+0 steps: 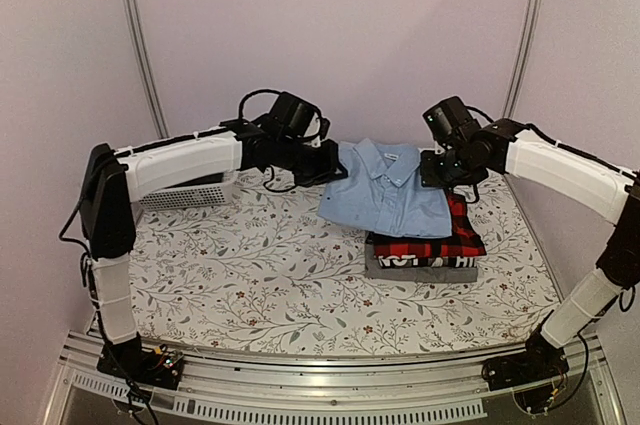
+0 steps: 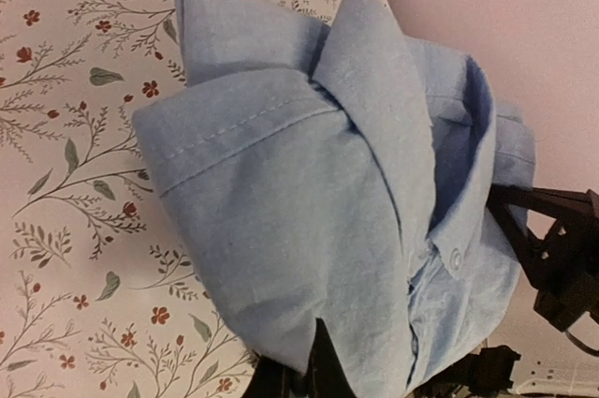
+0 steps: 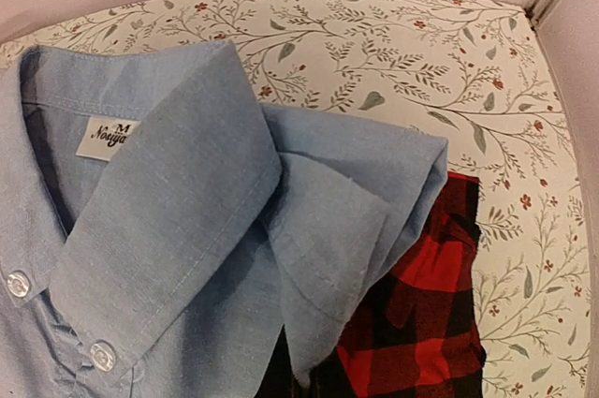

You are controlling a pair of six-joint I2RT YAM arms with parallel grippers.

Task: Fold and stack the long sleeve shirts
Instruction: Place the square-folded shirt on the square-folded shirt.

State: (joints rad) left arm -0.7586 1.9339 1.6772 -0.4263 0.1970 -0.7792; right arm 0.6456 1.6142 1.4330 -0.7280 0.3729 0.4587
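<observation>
Tools: left tool & right tool both clamped closed on folded light-blue button-up shirt. Red-and-black plaid shirt & grey lettered shirt already stacked; blue prob. not yet set down.

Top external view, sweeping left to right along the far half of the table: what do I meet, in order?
white basket → left pincer → light blue shirt → right pincer. The plaid and grey shirts lie under the blue one, so I leave them out.

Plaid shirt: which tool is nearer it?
Right. The right tool hovers at the far edge of the plaid shirt; the left tool is across the blue shirt from it.
</observation>
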